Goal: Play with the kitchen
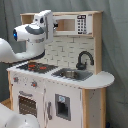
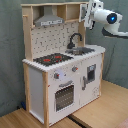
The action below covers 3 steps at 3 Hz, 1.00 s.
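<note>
Seen in the first exterior view, from its left: arm point(image 1: 35, 37) reaching in high over the stove point(image 1: 37, 66), wrist level with the microwave. Gripper itself not made out here; in the second exterior view, gripper point(image 2: 88, 15) up beside the top shelf at that side of the kitchen point(image 2: 55, 75). Spread or pressed together: cannot tell, and nothing seen pinched.

Kitchen standing upright on a wooden floor point(image 2: 107, 107) against a grey curtain point(image 1: 117, 45). Across its counter in the first exterior view: black-red stove, then sink point(image 1: 71, 74) with black faucet point(image 1: 84, 59), then rounded counter end. Oven door point(image 1: 27, 106) below the stove, knobs above it.

Likely handling: whole unit heavy, rigid, not for lifting. Better targets are the small moving parts. Faucet stiff and curved, good for a pinch at the neck. Knobs small, probably smooth, apt to slip. Oven door light and hinged; take by its handle.
</note>
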Each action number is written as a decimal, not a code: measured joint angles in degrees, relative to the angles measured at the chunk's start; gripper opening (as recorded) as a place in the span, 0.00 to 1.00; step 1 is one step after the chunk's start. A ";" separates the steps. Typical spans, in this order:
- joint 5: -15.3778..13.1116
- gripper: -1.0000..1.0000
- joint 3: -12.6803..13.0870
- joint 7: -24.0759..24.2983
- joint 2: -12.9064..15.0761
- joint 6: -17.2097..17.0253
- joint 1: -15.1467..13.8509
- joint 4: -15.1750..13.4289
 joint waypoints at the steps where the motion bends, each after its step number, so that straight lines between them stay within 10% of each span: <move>1: 0.11 0.00 2.79 1.05 1.53 0.00 -3.40 3.26; 3: 0.15 0.00 9.21 3.77 2.93 -0.14 -10.48 9.48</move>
